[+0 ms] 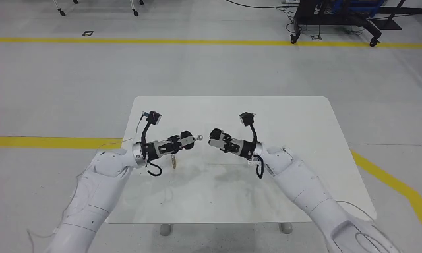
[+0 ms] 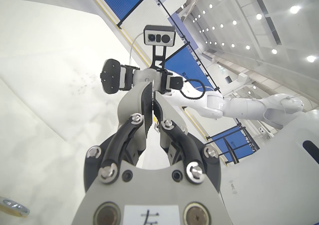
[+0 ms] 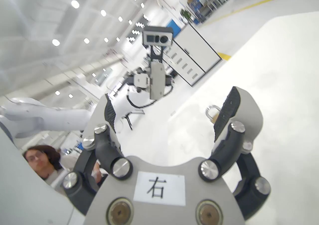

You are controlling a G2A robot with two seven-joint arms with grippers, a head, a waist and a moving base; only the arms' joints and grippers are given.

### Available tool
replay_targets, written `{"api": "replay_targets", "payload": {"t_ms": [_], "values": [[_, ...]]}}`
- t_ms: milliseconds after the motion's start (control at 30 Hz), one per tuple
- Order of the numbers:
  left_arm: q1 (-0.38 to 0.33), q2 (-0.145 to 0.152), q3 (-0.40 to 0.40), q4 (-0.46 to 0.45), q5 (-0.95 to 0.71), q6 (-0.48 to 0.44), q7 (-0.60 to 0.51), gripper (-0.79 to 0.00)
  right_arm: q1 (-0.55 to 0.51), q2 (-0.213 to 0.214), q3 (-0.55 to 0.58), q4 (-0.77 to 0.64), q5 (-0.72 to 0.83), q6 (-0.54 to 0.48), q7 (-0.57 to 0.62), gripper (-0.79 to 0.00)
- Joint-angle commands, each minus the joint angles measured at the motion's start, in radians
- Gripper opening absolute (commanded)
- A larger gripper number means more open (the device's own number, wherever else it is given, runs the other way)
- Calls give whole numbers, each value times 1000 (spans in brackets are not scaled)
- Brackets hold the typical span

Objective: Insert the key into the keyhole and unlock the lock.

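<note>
Presently the key [image 1: 198, 139] is clenched by the left gripper [image 2: 152, 94]; the right gripper [image 3: 172, 101] is spread empty. Unheld, the padlock [image 3: 210, 112] could be shoved away.

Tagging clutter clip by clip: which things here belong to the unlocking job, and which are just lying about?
Job: padlock on the table; small metal piece, probably the key, in the shut left gripper; open right gripper.
Lying about: black cart and wheeled frame on the floor beyond the table.
</note>
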Motion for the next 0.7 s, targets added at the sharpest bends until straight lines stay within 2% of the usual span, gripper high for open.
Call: {"api": "replay_targets", "payload": {"t_ms": [0,133,167,200,233,433,667], "values": [[-10,1,11,0,4,7,-40,-785,-4,23,36,-26,-18,21,87,0],[-36,2,41,3,30,23,-92,-785,-27,60,89,-105,9,86,237,0],[-40,3,48,1,48,21,-90,-785,-35,66,100,-123,28,97,264,-92],[-43,3,55,-1,58,18,-87,-785,-42,72,107,-138,43,109,290,-296],[-46,3,64,-3,72,14,-83,-785,-48,77,112,-156,58,127,325,-403],[-58,7,96,-3,93,7,-75,-785,-48,79,85,-180,76,181,384,-474],[-71,13,128,4,92,1,-70,-785,-23,71,53,-161,84,185,379,-493]]}}
